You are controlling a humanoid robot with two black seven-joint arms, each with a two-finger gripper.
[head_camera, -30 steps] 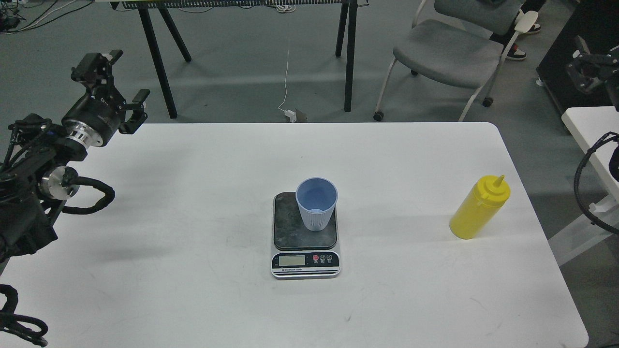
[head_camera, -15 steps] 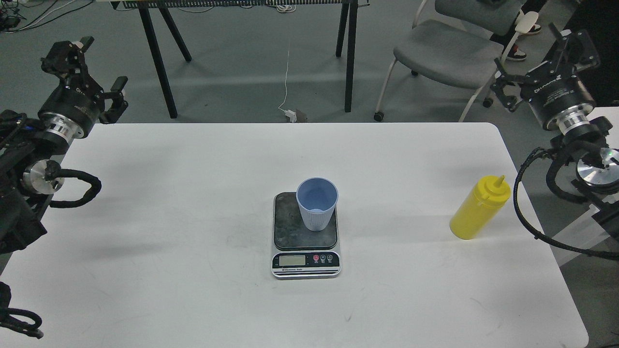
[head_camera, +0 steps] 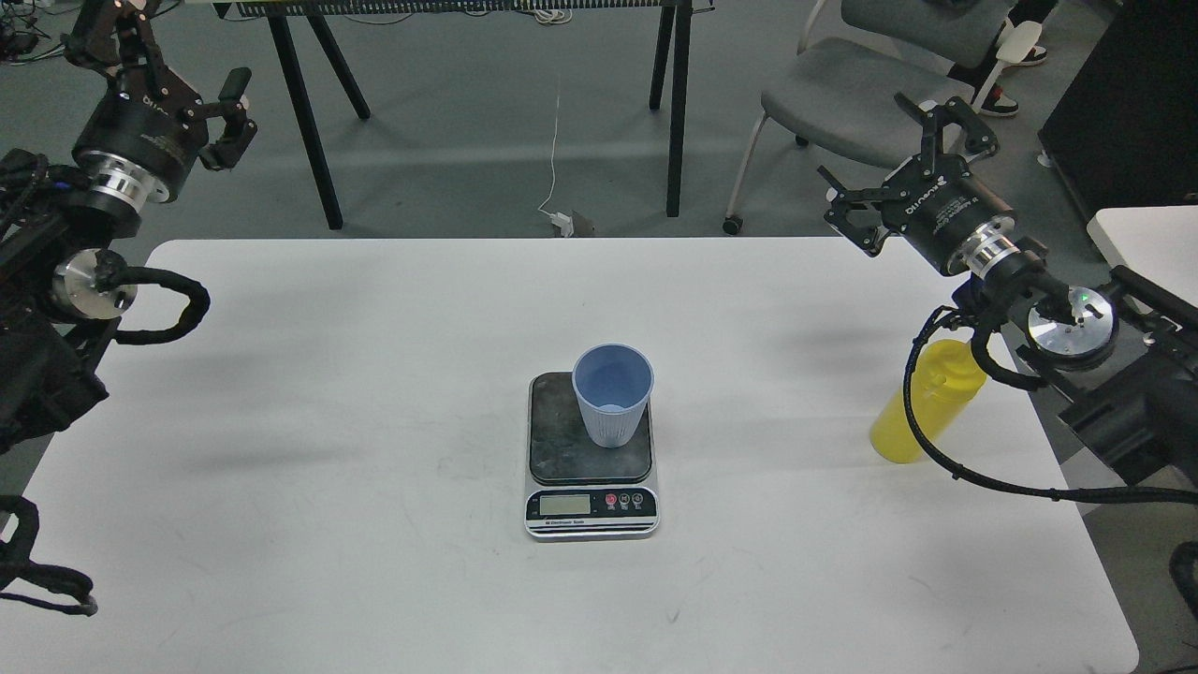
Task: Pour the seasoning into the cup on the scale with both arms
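Note:
The light blue ribbed cup point(head_camera: 613, 393) stands upright on the dark platform of the small scale point(head_camera: 590, 487) at the table's middle. The yellow seasoning bottle point(head_camera: 922, 407) stands near the table's right edge; my right arm's cable and wrist hide its nozzle. My right gripper point(head_camera: 898, 154) is open and empty, raised above the table's far right corner, well beyond the bottle. My left gripper point(head_camera: 154, 47) is open and empty, raised high past the table's far left corner, its far finger at the frame's top edge.
The white table point(head_camera: 374, 374) carries only the scale, cup and bottle. Beyond it are a grey chair point(head_camera: 870, 94), black table legs point(head_camera: 679, 112) and a white cable on the floor. A second white table point(head_camera: 1142, 243) is at the right.
My right arm has swung in left and down, its wrist now over the bottle's top. My left gripper has risen and moved a little further back. Cup, scale and bottle have not moved.

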